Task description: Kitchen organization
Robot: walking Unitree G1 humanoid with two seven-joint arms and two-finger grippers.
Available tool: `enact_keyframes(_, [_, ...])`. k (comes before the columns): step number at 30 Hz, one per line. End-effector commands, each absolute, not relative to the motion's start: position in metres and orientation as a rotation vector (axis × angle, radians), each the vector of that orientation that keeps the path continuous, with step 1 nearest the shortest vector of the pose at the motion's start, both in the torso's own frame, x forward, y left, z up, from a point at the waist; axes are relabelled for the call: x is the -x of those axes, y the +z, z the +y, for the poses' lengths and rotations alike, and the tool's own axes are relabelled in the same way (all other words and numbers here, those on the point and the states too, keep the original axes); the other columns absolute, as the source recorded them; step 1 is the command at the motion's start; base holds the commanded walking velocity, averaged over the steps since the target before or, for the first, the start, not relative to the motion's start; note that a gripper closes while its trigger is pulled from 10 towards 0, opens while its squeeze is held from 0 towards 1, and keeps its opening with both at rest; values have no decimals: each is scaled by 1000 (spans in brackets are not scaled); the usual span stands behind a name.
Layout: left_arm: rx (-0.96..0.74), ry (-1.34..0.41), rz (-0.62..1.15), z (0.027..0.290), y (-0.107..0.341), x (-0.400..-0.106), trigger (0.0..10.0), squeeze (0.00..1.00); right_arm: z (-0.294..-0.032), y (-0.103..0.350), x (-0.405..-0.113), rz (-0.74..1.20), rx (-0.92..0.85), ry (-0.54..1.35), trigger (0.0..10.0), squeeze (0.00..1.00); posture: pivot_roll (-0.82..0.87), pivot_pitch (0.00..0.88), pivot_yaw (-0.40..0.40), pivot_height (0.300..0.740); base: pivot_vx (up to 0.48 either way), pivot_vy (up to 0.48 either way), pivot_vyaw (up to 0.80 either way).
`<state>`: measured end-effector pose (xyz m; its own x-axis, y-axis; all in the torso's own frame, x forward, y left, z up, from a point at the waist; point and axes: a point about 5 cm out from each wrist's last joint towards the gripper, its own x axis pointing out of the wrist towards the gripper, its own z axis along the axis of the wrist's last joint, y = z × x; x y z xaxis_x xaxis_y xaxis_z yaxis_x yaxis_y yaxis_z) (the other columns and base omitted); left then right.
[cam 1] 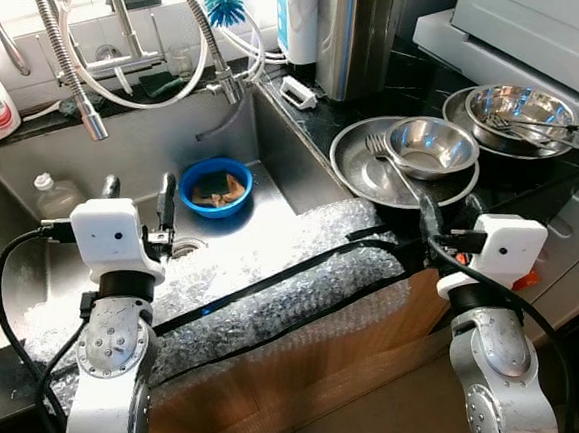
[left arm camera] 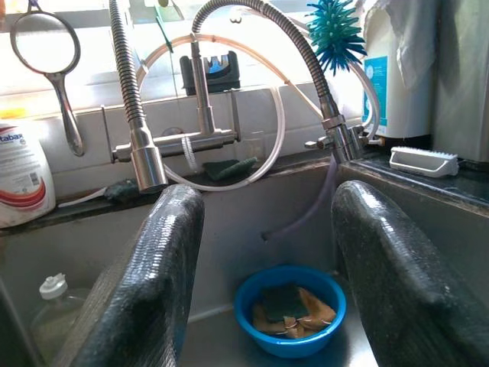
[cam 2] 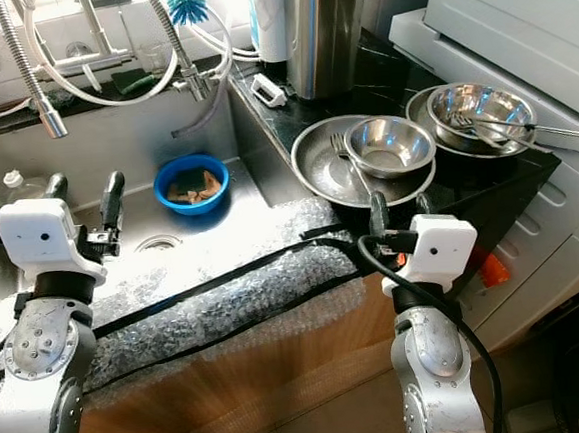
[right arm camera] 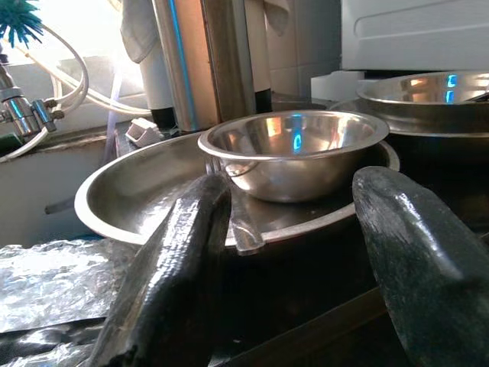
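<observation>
A blue bowl (cam 1: 216,186) holding sponges and brown scraps sits on the sink floor. My left gripper (cam 1: 139,195) hovers open over the sink, just short of that bowl (left arm camera: 290,310), with nothing between its fingers. On the black counter, a small steel bowl (cam 1: 431,147) rests on a wide steel plate (cam 1: 359,176) with a fork (cam 1: 380,149) beside it. My right gripper (cam 2: 399,208) stands open at the counter's front edge, pointing at the plate and the small bowl (right arm camera: 294,149) without touching them. Further right, a second steel bowl (cam 1: 519,113) holds utensils.
Flexible faucets (cam 1: 73,73) and hoses hang over the sink (cam 1: 25,167). A clear bottle (cam 1: 55,195) stands at the sink's left. Bubble wrap (cam 1: 274,268) covers the front rim. A steel cylinder (cam 1: 355,31), a white brush (cam 1: 298,92) and a white appliance (cam 1: 524,7) crowd the counter.
</observation>
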<state>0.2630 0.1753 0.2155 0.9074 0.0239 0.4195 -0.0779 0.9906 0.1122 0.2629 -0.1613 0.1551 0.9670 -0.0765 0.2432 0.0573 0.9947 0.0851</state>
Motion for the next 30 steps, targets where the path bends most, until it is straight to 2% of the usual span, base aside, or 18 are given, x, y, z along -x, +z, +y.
enact_keyframes(1, [-146, 49, -435, 175, 215, -264, 10000, 0, -161, 151, -264, -219, -86, -62, 10000, 0, -7, 133, -5, 740, 0, 0, 0])
enact_keyframes(13, [-143, 53, -442, 174, 216, -264, 10000, 0, -151, 154, -270, -241, -35, 9, 10000, 0, -7, 132, -6, 740, 0, 0, 0])
enact_keyframes(25, [-141, 50, -437, 173, 215, -264, 10000, 0, -153, 147, -272, -194, -20, -9, 10000, 0, -4, 132, -8, 740, 0, 0, 0])
enact_keyframes(26, [-141, 50, -437, 173, 215, -264, 10000, 0, -152, 146, -272, -193, -23, -1, 0, 0, -6, 132, -9, 740, 0, 0, 0])
enact_keyframes(28, [-141, 49, -436, 173, 215, -264, 10000, 0, -151, 147, -273, -193, -20, 6, 78, 0, -5, 132, -9, 740, 0, 0, 0])
enact_keyframes(29, [-141, 48, -436, 173, 214, -264, 10000, 0, -150, 147, -273, -193, -19, 8, 980, 0, -5, 132, -8, 740, 0, 0, 0])
enact_keyframes(30, [-140, 48, -436, 173, 214, -264, 10000, 0, -150, 147, -273, -193, -20, 8, 1059, 0, -5, 132, -8, 740, 0, 0, 0])
